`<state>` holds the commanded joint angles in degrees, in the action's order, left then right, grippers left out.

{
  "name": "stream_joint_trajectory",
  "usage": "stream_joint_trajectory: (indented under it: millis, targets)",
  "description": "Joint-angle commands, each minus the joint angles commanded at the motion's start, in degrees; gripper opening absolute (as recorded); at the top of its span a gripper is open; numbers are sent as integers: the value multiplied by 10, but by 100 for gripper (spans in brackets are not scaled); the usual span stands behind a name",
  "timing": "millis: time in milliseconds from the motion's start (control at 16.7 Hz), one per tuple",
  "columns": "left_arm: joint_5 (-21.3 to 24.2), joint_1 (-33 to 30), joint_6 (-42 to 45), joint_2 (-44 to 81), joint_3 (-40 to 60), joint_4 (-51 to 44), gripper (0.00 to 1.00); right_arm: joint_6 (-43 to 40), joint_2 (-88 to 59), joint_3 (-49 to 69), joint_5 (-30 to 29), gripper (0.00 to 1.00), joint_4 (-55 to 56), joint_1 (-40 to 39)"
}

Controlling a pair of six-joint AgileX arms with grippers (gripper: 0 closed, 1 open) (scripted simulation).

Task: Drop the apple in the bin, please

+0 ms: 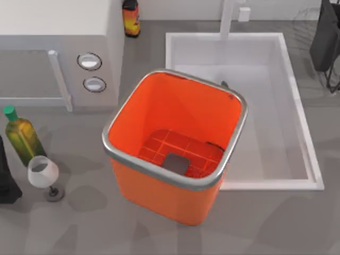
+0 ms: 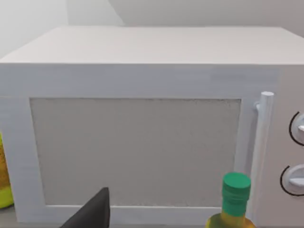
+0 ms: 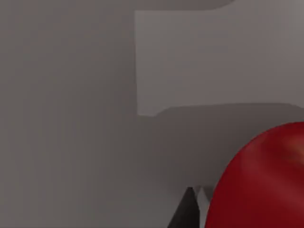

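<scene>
Bin: the orange bin (image 1: 159,196) is standing near the middle of the table, its silver rim turned slightly askew — its far right corner is overlapping the white sink basin (image 1: 287,111). A grey patch is lying on its gridded bottom.
Apple: the red apple (image 3: 261,180) is sitting very close to the right wrist camera, glossy, beside a dark fingertip (image 3: 187,211); whether the finger is touching it cannot be told.
Right gripper: I cannot tell whether it is released, clenched or grasping the apple.
Left arm: it is sitting parked at the table's left edge, facing the white microwave (image 2: 142,142) — one dark fingertip (image 2: 95,211) is showing, and its grip cannot be told.
Left side: an olive-oil bottle (image 1: 21,135) with a green cap is standing beside a wine glass (image 1: 43,172).
Far edge: a dark sauce bottle (image 1: 131,18) is standing by the microwave.
</scene>
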<state>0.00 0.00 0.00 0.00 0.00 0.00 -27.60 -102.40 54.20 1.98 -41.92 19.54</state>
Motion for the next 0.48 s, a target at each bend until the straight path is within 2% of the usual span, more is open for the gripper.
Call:
stream_joint_trajectory:
  millis: [240,480]
  targets:
    - [0,0,0,0,0,0,100,-28,19,28,-7,0,-56,22]
    - [0,0,0,0,0,0,100,-52,81,94,-16,0,-168,32]
